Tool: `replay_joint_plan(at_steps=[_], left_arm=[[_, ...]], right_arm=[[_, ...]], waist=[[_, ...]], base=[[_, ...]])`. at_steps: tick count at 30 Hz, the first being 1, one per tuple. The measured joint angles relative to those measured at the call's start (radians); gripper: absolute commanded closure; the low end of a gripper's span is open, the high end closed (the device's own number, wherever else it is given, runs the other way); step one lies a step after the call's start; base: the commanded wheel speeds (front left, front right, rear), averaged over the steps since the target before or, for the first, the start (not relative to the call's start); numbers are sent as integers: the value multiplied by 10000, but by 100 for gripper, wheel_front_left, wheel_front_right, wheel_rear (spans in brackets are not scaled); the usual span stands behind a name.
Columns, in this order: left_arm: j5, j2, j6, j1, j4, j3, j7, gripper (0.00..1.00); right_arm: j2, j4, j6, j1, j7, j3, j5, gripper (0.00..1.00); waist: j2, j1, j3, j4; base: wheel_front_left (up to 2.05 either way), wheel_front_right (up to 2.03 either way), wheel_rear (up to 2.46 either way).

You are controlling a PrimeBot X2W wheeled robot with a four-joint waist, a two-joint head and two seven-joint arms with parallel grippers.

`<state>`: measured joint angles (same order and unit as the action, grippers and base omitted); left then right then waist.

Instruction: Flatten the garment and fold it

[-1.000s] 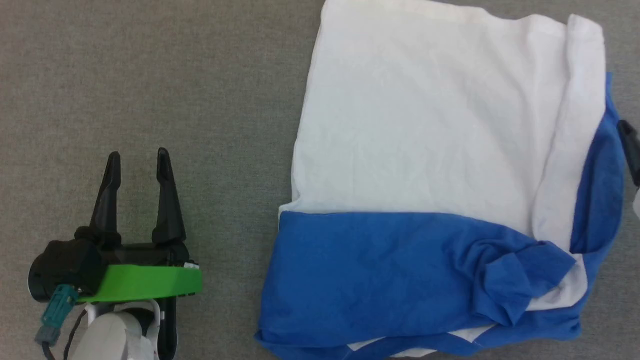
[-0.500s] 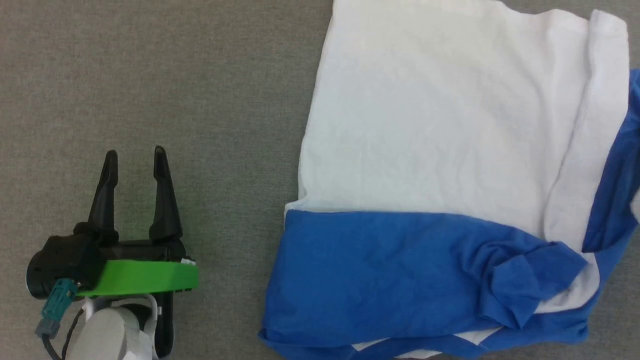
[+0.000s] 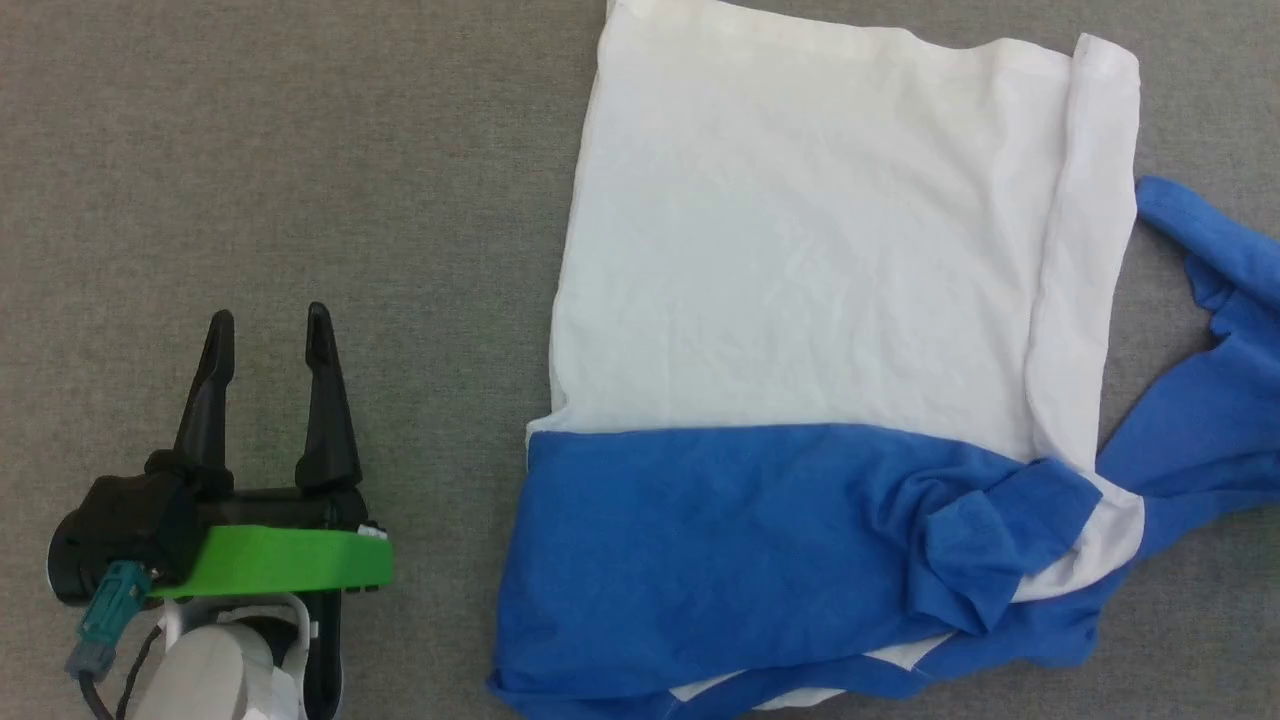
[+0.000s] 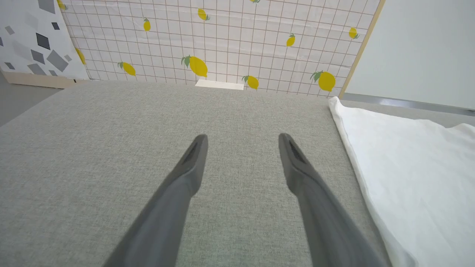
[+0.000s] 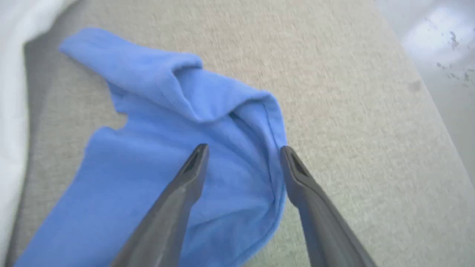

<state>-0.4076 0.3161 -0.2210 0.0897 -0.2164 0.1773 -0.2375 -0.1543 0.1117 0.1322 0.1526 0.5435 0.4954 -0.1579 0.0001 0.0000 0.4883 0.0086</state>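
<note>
- The left gripper [image 3: 270, 315] has its fingers spread wide and holds nothing, over the bare grey surface [image 3: 300, 130].
- The garment [image 3: 800, 250] lies flat, well off to its right.
- The right gripper [image 5: 243, 149] is also spread and empty, with the rumpled blue sleeve [image 5: 167, 122] under its fingertips.

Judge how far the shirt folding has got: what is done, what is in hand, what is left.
Done: the shirt has its white body lying mostly flat. In hand: the right gripper, open, hangs over the outstretched sleeve; the left gripper sits open, apart from the shirt. Left: smoothing the bunched blue cloth, then the folding itself.
</note>
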Motion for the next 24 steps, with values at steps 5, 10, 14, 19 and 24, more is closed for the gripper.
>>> replay_joint_plan(at_steps=[5,10,14,19,24], left_arm=[[0,42,-2,-18,-102,2,77,0],[-2,69,-2,-12,-184,25,88,0],[-2,69,2,49,-165,127,119,0],[-38,31,21,186,-56,261,117,0],[-61,13,65,188,96,265,73,0]], right_arm=[[-345,905,0,783,-77,-846,-217,0],[-955,1072,0,1705,633,-1595,-368,0],[-1521,502,0,2444,1306,-2004,-334,0],[-2050,-226,0,2611,2782,-2431,-581,0],[-2738,-387,0,2638,3348,-2752,-723,0]], waist=[[0,0,99,-73],[0,0,269,-26],[0,0,432,125],[0,0,618,406],[0,0,772,670]], base=[[0,0,0],[0,0,0],[0,0,0],[0,0,0],[0,0,0]])
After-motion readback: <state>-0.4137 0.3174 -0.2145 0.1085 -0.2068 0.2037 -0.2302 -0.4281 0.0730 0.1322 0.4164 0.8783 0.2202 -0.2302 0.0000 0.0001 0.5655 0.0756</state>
